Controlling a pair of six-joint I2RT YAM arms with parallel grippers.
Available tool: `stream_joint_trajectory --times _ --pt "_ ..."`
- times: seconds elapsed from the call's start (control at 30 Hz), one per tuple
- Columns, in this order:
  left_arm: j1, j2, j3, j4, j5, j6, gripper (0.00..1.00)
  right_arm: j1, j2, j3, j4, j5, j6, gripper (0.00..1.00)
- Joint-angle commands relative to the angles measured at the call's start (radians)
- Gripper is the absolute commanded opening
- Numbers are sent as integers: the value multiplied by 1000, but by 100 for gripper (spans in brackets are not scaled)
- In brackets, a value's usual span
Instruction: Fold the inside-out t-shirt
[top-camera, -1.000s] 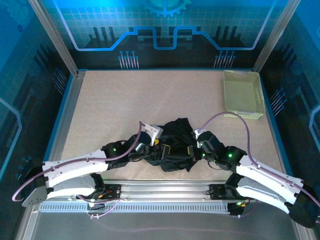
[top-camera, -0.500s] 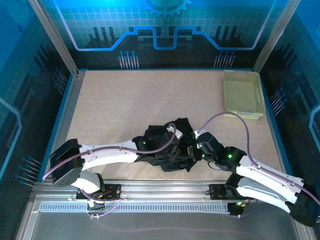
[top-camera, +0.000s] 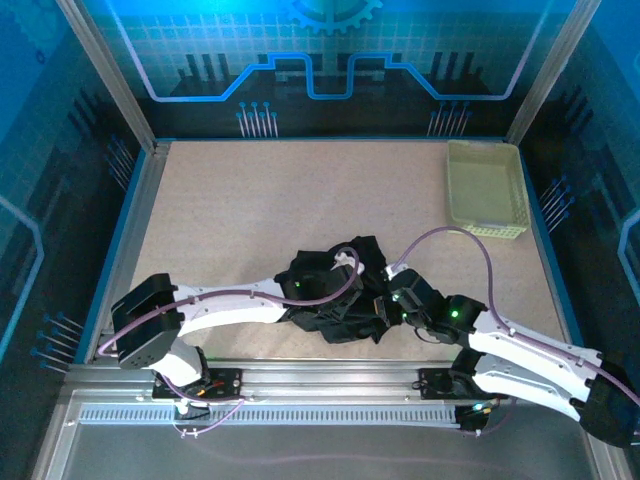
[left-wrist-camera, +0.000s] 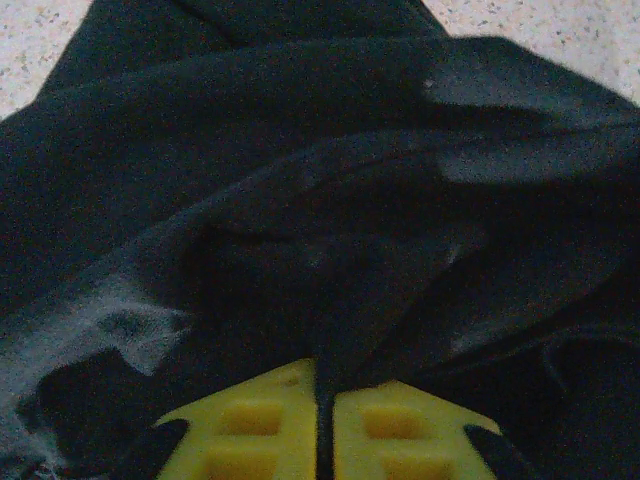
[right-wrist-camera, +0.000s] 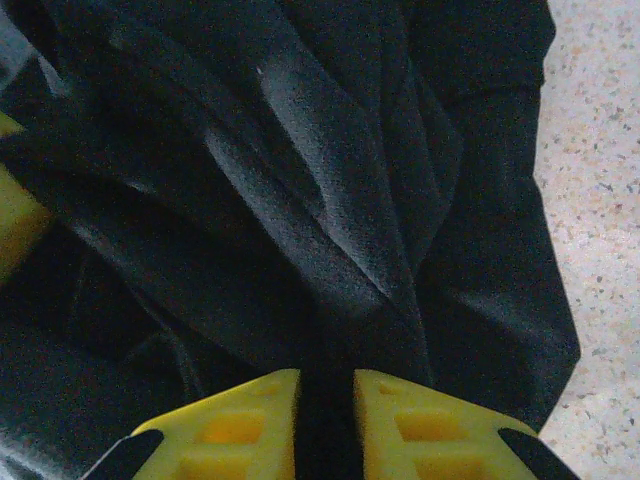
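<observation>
The left gripper (top-camera: 346, 263) reaches in from 9 o'clock and sits at about 1 o'clock on the inside-out t-shirt (top-camera: 330, 300). The shirt lies as a crumpled black heap toward 6 o'clock on the table (top-camera: 230, 200), close to the arm bases. In the left wrist view the yellow fingers (left-wrist-camera: 240, 430) are closed almost pad to pad. A dark crease runs down into the seam between them, so they seem to be pinching one thin layer. At 3 o'clock on the heap, the right gripper (top-camera: 386, 300) is part open around the cloth. In its own view a thicker band of black fabric fills the gap between its fingers (right-wrist-camera: 420, 420). The basket (top-camera: 487, 190) stands well apart at 2 o'clock on the table. The shirt is far from flat, so the step in hand looks like opening the bundle out before any fold. To do that well, the two grips should be drawn apart toward 9 and 3 o'clock once the right one is closed. They should be lifted only enough for the cloth to drape free. The left pinch looks shallow and could slip, and the wrist views do not show whether either grip is on a hem, a sleeve or several layers.
</observation>
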Motion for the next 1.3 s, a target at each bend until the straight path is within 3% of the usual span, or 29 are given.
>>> stream_joint_trajectory --times 0.0,0.07,0.23,0.4,0.57,0.73,1.03,1.1,1.2,1.27 --pt "11 -32 10 30 -27 -14 3 27 10 -17 3 45 23 22" --pt "18 -58 1 60 4 -15 0 36 15 -15 1 57 23 23" --pt "21 -120 -2 118 85 -9 0 55 11 38 -33 90 -9 38" --pt "53 -209 -19 170 192 -39 0 61 -31 127 -88 134 -73 45" --pt "91 -297 -48 217 278 -71 0 63 -97 203 -75 104 -163 56" --pt "114 -335 -61 236 323 -89 0 64 -102 223 -10 15 -219 59" --pt "163 -379 -124 307 413 -135 0 63 24 242 68 3 -234 60" --pt "168 -391 -140 314 418 -132 0 63 57 252 59 36 -229 50" --pt "177 -399 -160 318 420 -125 0 63 75 273 55 33 -227 19" --pt "195 -396 -171 312 421 -125 0 61 64 282 61 1 -226 5"
